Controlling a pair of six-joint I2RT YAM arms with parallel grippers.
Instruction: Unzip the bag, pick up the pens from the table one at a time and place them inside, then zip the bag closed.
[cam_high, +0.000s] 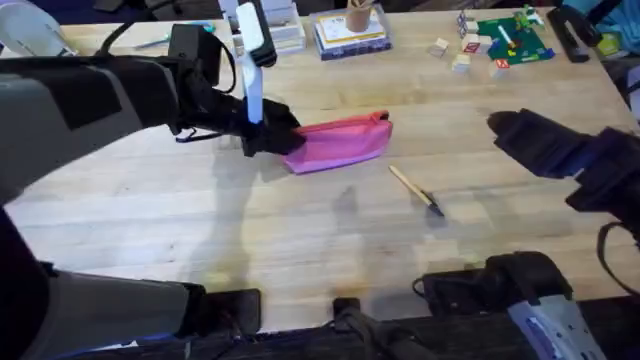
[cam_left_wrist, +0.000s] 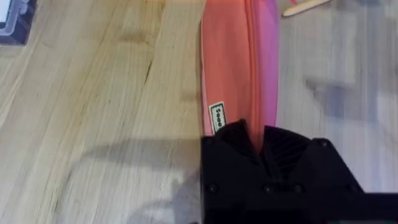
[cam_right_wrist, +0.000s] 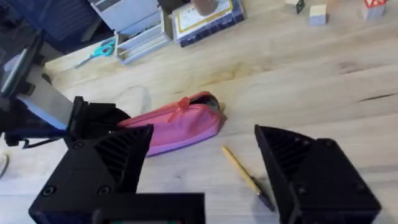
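Observation:
The pink bag (cam_high: 340, 142) lies across the middle of the table (cam_high: 300, 230), its zipper running along the top. A small red pull tab (cam_right_wrist: 183, 104) sits near the end away from the left arm. My left gripper (cam_high: 265, 135) is shut on the bag's other end; in the left wrist view its fingers (cam_left_wrist: 258, 142) pinch the fabric at the zipper seam (cam_left_wrist: 252, 62). One tan pen (cam_high: 415, 188) with a dark tip lies just right of the bag, also seen as the pen (cam_right_wrist: 245, 177). My right gripper (cam_right_wrist: 204, 134) hovers open to the right of bag and pen, at the right gripper (cam_high: 505, 125).
Teal-handled scissors (cam_right_wrist: 99, 51) lie at the back left by a white tray stack (cam_high: 275, 30). A book pile with a cup (cam_high: 350, 35) stands at the back. A green plate with toy blocks (cam_high: 510, 40) is at the back right. Bare wood lies in front of the bag.

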